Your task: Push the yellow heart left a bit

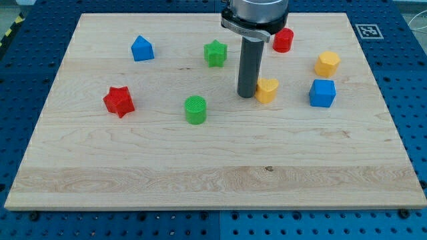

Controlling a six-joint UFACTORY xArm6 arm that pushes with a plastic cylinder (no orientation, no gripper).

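Note:
The yellow heart (267,89) lies on the wooden board (213,173), right of centre. My tip (247,95) stands at the heart's left side, touching it or almost touching it. The dark rod rises from there to the arm's grey housing at the view's top.
A yellow hexagon (327,63) and a blue cube (322,93) lie right of the heart. A red cylinder (283,40) is above it. A green star (215,53), a green cylinder (195,109), a blue house-shaped block (142,49) and a red star (119,101) lie to the left.

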